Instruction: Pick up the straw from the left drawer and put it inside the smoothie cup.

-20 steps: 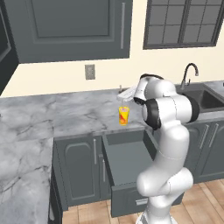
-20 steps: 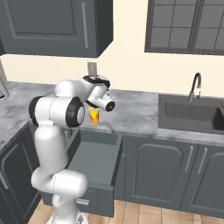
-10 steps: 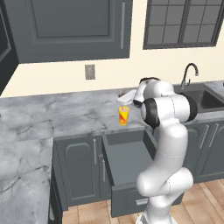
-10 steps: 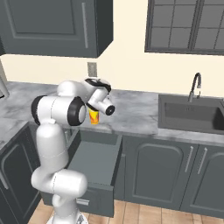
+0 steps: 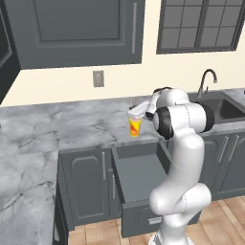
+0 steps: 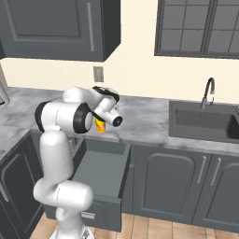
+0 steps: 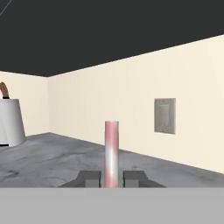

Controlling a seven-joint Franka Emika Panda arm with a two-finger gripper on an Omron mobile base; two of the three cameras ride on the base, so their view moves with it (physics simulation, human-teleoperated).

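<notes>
The end effector (image 7: 111, 178) is closed on the straw (image 7: 111, 153): in the hand view the thin pale pink stick stands upright between the two dark fingertips (image 7: 89, 178) and rises above them in front of the cream wall. In the left base view the end effector (image 5: 137, 111) is over the counter (image 5: 57, 127), directly above the smoothie cup (image 5: 135, 126); the straw appears there only as a thin pale line going up from the hand, too thin to be seen clearly. From these pictures I cannot tell whether the lower end of the straw is already inside the cup. The smoothie cup, yellow with red-orange marks, stands upright near the front edge of the counter, just behind the left drawer (image 5: 139, 178). In the right base view the cup (image 6: 100, 125) is partly hidden behind the wrist of the arm. The left drawer (image 6: 103, 171) is pulled out, and its flat grey floor is bare where it can be seen. On the wall behind the cup there is a grey wall outlet (image 5: 98, 78). To the right, the sink (image 6: 203, 123) with its dark faucet (image 6: 207, 91) is set in the counter, well apart from the cup.
</notes>
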